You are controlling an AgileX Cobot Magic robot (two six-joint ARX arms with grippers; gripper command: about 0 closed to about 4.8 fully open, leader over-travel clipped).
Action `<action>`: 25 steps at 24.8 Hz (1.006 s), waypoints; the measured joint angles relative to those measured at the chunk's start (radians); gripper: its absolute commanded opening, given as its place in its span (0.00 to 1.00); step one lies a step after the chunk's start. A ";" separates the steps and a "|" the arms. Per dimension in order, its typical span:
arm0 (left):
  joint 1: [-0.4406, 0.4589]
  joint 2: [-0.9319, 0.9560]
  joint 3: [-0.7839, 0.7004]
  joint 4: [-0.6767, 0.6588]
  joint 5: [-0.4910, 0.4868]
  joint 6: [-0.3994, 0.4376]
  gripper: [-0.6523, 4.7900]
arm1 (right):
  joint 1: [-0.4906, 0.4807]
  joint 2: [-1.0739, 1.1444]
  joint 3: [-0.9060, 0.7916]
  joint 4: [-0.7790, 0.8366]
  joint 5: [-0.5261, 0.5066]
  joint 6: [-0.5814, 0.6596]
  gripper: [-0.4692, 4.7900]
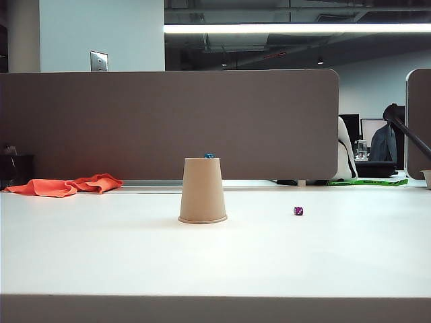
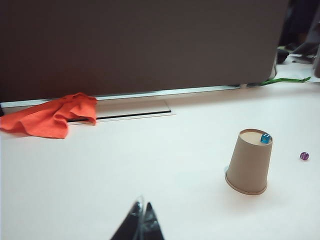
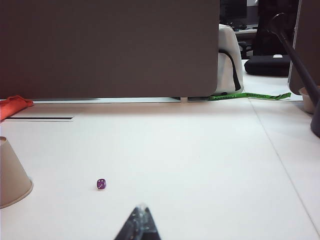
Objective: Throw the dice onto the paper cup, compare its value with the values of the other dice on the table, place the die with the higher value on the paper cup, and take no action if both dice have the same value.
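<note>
With the paper cup (image 1: pixel 202 191) standing upside down mid-desk, rim end on the table (image 1: pixel 101 256), you've got the blue die (image 1: pixel 209 155) sitting on its upturned base. Purple die (image 1: pixel 298 210) lies on the desk to the right of the cup, clear of it, roughly level with the cup's rim. Orange cloth (image 1: pixel 64 185) is bunched at the back-left edge. Left gripper (image 2: pixel 141 225) hangs over the desk nearer the front edge than the cup, fingers together, nothing between them. Right gripper (image 3: pixel 140 225) sits front of the purple die, fingers also look closed, empty.
</note>
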State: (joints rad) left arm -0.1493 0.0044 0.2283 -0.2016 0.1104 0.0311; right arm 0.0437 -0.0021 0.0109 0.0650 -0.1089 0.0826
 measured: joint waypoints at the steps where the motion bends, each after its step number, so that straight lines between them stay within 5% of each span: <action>1: 0.000 0.000 -0.010 0.007 0.001 -0.002 0.11 | 0.000 0.000 0.000 0.000 0.000 0.000 0.09; 8: 0.000 0.000 -0.072 0.037 -0.017 -0.004 0.11 | 0.000 0.000 0.000 0.000 0.001 0.000 0.09; 16: 0.000 0.000 -0.163 0.234 -0.017 -0.005 0.11 | 0.000 0.000 0.000 0.006 0.001 0.000 0.09; 25: 0.000 0.001 -0.224 0.254 -0.042 -0.026 0.11 | 0.000 0.000 0.000 0.020 0.003 -0.002 0.09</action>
State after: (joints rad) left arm -0.1493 0.0051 0.0040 0.0525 0.0685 0.0051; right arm 0.0437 -0.0021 0.0109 0.0853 -0.1055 0.0807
